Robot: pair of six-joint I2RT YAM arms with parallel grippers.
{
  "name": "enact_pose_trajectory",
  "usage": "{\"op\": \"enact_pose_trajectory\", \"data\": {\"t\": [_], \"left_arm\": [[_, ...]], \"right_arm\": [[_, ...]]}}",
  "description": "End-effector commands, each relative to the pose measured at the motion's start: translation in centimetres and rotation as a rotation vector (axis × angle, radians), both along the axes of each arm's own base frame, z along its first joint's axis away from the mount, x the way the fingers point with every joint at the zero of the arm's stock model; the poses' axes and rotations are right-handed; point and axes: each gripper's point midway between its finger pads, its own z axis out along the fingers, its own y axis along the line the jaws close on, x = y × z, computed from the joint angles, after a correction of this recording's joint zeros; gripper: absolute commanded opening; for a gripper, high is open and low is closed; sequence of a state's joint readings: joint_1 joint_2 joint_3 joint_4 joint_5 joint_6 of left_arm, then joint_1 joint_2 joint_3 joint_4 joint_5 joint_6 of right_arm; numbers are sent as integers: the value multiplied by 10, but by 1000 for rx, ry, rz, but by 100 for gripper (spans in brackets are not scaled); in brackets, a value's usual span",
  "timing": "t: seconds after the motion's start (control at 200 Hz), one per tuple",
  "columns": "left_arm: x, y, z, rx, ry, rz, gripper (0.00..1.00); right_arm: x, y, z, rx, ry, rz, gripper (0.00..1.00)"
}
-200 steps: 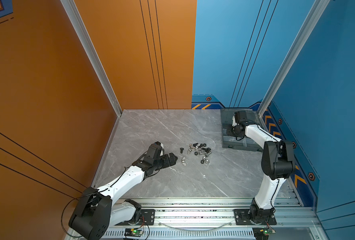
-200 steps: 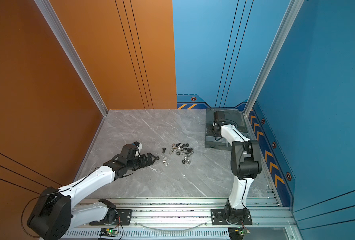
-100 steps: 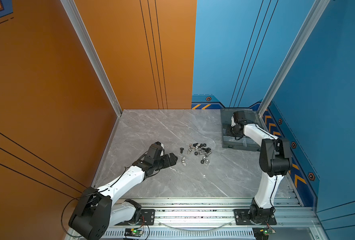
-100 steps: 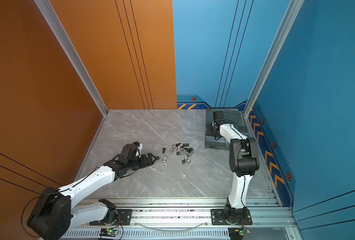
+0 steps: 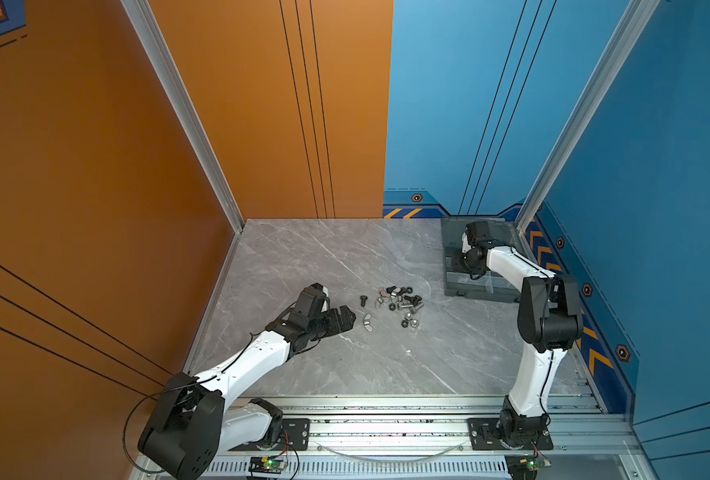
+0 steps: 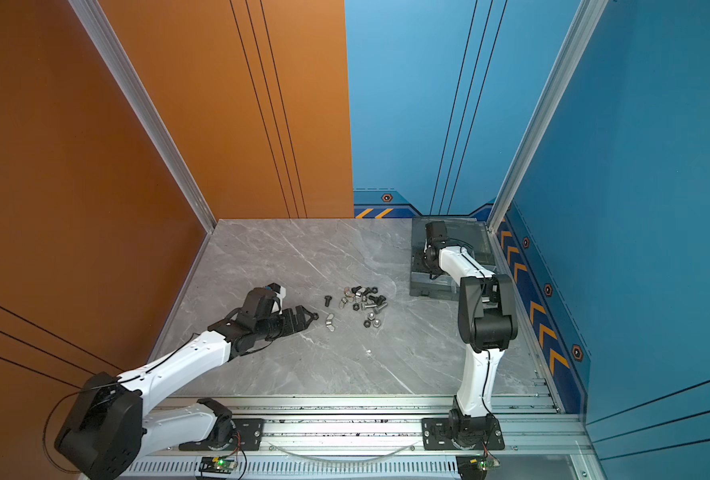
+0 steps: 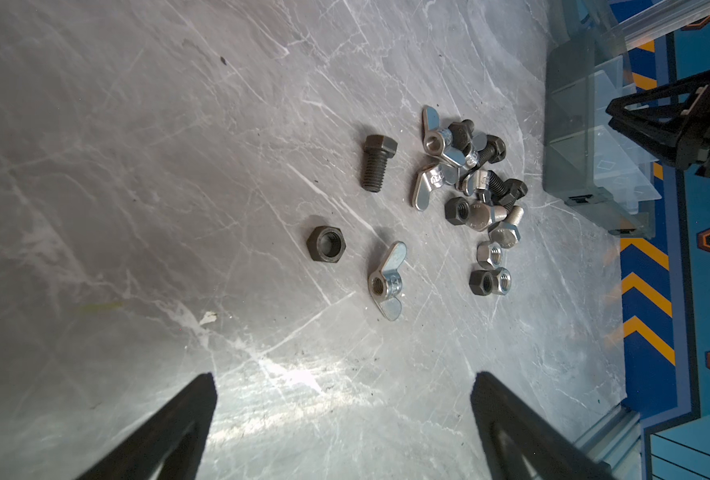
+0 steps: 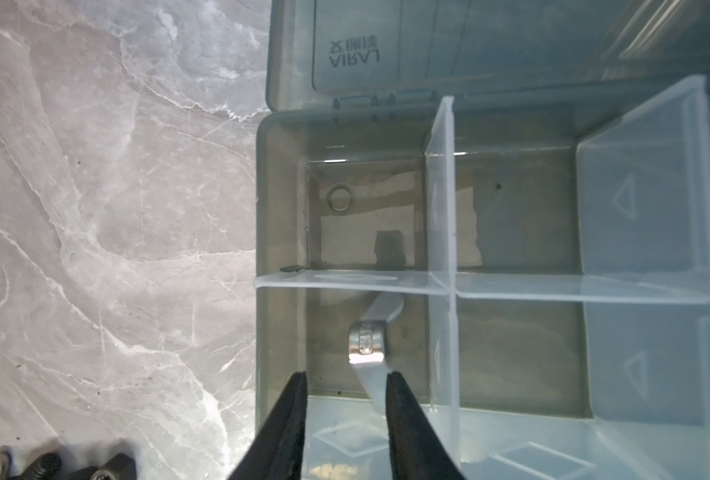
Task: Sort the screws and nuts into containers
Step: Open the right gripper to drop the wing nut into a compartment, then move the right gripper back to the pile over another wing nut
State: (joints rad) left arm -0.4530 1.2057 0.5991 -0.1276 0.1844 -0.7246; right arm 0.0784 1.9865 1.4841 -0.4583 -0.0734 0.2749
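My right gripper (image 8: 347, 376) hangs over the smoky-grey organiser box (image 8: 261, 208), open by a narrow gap. A silver wing nut (image 8: 367, 340) lies free in the compartment just below it, one ear beside the right finger. The compartment beyond holds a small black piece (image 8: 389, 247) and a thin ring (image 8: 340, 198). My left gripper (image 7: 342, 378) is open wide and empty, low over the table. Ahead of it lie a black nut (image 7: 326, 244), a wing nut (image 7: 387, 280), a black bolt (image 7: 376, 162) and a pile of screws and nuts (image 7: 478, 183), seen in both top views (image 5: 401, 301) (image 6: 365, 301).
The box (image 5: 486, 289) sits at the back right corner with its lid (image 8: 386, 41) laid open flat behind it, close to the blue wall. Clear dividers (image 8: 440, 208) split it into compartments. An aluminium rail (image 5: 386, 405) runs along the front edge.
My right gripper's jaws have parted over the box and the wing nut now lies free in the compartment. The left arm has hardly moved.
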Motion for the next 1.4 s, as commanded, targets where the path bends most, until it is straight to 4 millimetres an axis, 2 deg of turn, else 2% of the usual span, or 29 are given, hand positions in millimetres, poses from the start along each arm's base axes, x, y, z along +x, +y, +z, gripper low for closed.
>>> {"op": "enact_pose_trajectory", "data": {"t": [0.0, 0.13, 0.255, 0.401, 0.521, 0.696, 0.846, 1.066, 1.076, 1.111, 1.397], "left_arm": [[4, -4, 8, -3, -13, -4, 98], [3, -4, 7, 0, -11, -7, 98], [2, -3, 7, 2, -13, -6, 98], [2, -4, 9, -3, -17, -8, 98], [2, -5, 10, -7, -18, -11, 98], [-1, -3, 13, -14, -27, -7, 98], [-3, 0, 17, -20, -41, -3, 98], [-7, 3, 21, -44, -47, -6, 98], [-8, 3, 21, -44, -48, -8, 98], [-8, 3, 21, -49, -49, -6, 98], [-10, 17, 19, -60, -54, 33, 98]], "right_arm": [[-2, -3, 14, -21, -4, 1, 40], [-11, 7, 31, 26, -37, 36, 44], [-28, 24, 54, 71, -80, 81, 46], [-59, 61, 73, 138, -97, 181, 47], [-90, 101, 76, 182, -90, 244, 48], [-131, 155, 64, 265, -57, 267, 51], [-152, 191, 56, 292, -38, 249, 51], [-166, 227, 40, 235, -17, 232, 55], [-171, 235, 40, 235, -16, 252, 55], [-175, 242, 35, 221, -12, 256, 55], [-180, 292, 2, 252, 33, 290, 56]]}}
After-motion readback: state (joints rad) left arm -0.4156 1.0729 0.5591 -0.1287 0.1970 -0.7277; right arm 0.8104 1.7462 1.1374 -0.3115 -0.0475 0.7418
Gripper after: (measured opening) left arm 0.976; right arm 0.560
